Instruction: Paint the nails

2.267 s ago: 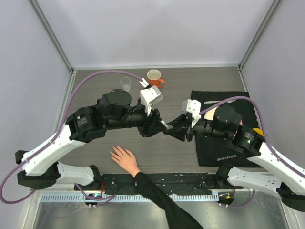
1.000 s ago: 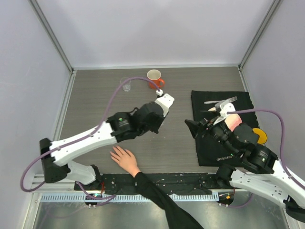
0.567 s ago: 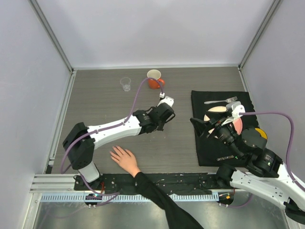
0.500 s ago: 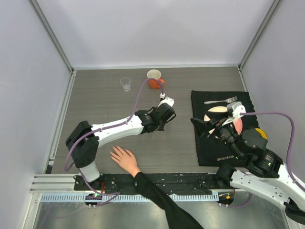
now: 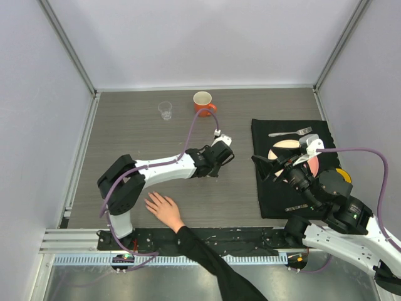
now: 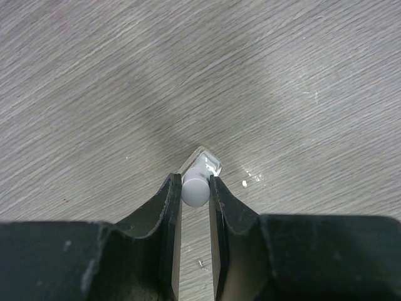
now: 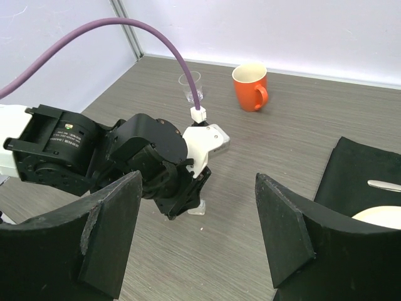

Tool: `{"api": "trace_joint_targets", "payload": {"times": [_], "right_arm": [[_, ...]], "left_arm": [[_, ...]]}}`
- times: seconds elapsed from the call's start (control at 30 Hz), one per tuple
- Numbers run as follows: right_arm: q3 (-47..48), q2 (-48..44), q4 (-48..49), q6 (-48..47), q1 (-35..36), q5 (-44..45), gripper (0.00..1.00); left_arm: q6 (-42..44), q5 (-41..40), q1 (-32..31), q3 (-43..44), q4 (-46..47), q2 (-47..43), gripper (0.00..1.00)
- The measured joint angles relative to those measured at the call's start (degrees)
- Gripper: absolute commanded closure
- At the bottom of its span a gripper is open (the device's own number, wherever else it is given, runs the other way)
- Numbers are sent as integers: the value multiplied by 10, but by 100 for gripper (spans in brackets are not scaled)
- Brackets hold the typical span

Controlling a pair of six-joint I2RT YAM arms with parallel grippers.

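Pinching the clear bottle point(image 6: 205, 164) by its white cap point(image 6: 195, 191), left gripper point(image 6: 195, 210) clamps; right gripper point(image 7: 197, 216) gapes empty.

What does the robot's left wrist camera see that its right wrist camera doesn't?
Only the left wrist view shows the white cap pinched in the left gripper. Only the right wrist view shows the orange mug, the clear cup, the black mat and the purple cable. Both show the small bottle on the wooden table.
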Motion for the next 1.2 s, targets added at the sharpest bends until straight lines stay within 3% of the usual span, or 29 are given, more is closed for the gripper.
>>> {"api": "trace_joint_targets", "payload": {"times": [0.13, 0.23, 0.57, 0.77, 1.03, 1.13, 1.2], "right_arm": [[0, 0, 0, 0, 0, 0, 22], [0, 0, 0, 0, 0, 0, 22], [0, 0, 0, 2, 0, 0, 22], [1, 4, -2, 11, 0, 9, 21], [101, 70, -103, 43, 0, 84, 17], [176, 102, -146, 54, 0, 111, 11], [216, 111, -166, 58, 0, 118, 8]], "left_arm": [[0, 4, 0, 0, 6, 6, 99], [0, 7, 0, -2, 11, 6, 93], [1, 10, 3, -7, 11, 6, 55], [1, 14, 3, -23, 3, -15, 49], [4, 24, 3, 0, -52, -143, 44], [14, 37, 3, 40, -81, -224, 20], [24, 48, 3, 82, -99, -275, 17]]}}
